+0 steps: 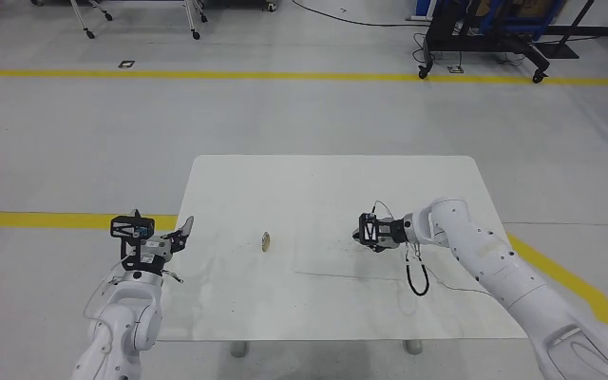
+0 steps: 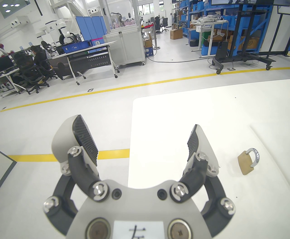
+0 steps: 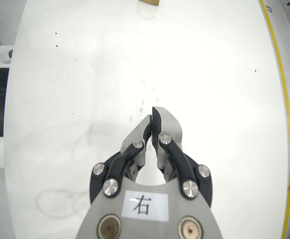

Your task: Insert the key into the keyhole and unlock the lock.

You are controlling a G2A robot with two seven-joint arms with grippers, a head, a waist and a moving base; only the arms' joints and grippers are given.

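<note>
A brass padlock (image 1: 267, 241) with a silver shackle lies on the white table (image 1: 332, 190), left of the middle. It is also in the left wrist view as the padlock (image 2: 247, 161), and its brass edge (image 3: 148, 1) is far ahead of the right gripper. My left gripper (image 1: 180, 235) hangs open at the table's left edge, nothing between its fingers (image 2: 86, 138), well short of the padlock. My right gripper (image 1: 366, 231) is low over the table right of the middle, shut, pads (image 3: 155, 126) pressed together. A thin pale sliver sits between them; I cannot tell if it is the key.
A black cable loop (image 1: 416, 275) hangs from the right arm over the table. Small dark specks and faint marks dot the tabletop (image 3: 68, 74). Yellow floor lines (image 1: 285, 74) run behind and beside the table.
</note>
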